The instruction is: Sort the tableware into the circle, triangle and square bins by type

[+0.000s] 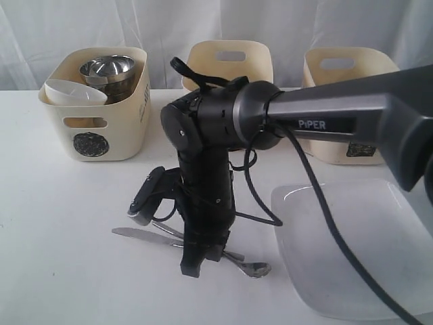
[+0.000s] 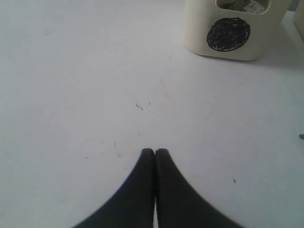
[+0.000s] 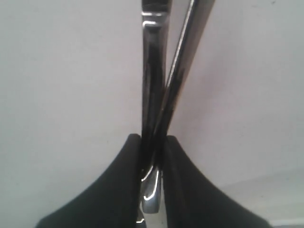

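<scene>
My right gripper (image 1: 192, 266) points down at the middle front of the table, shut on steel cutlery. In the right wrist view two steel handles (image 3: 153, 85) cross between its fingers (image 3: 128, 161). A knife blade (image 1: 135, 233) sticks out to the left of the gripper and a spoon bowl (image 1: 256, 269) to the right, both low at the table. The circle bin (image 1: 95, 108) at the back left holds steel bowls (image 1: 108, 68) and a white bowl (image 1: 74, 92). My left gripper (image 2: 155, 151) is shut and empty over bare table, short of the circle bin (image 2: 228, 33).
Two more cream bins stand at the back, one in the middle (image 1: 230, 61) and one on the right (image 1: 345, 68). The large white plate (image 1: 358, 250) lies at the front right, close beside the right gripper. The right arm (image 1: 338, 115) spans the scene.
</scene>
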`<state>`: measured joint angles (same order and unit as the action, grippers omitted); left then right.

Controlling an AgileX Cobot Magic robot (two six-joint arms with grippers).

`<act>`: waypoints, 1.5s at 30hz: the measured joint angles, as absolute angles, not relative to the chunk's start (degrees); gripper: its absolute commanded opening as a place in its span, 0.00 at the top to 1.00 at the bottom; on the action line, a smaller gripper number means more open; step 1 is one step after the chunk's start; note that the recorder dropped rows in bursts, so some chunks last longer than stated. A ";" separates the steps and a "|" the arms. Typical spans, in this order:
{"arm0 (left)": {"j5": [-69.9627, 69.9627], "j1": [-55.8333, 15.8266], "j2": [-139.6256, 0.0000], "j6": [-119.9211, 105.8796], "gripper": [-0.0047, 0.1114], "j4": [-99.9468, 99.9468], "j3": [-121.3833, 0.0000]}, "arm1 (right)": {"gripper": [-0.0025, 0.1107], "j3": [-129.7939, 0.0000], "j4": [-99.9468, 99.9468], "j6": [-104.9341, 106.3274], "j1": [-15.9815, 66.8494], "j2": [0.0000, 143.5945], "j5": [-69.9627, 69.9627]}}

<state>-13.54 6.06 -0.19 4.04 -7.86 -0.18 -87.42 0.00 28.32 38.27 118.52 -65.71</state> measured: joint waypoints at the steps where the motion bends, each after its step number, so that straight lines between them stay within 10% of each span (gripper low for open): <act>1: -13.54 6.06 -0.19 4.04 0.96 -7.86 -0.18 | 0.98 -87.42 0.00 29.93 38.27 117.89 -66.47; 45: -13.54 6.06 -0.19 4.04 0.96 -7.86 -0.18 | 0.98 -116.22 -9.09 19.40 14.96 121.88 -54.10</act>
<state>-13.54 6.06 -0.19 4.04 -7.86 -0.18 -116.22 -9.09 19.40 14.96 121.88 -54.10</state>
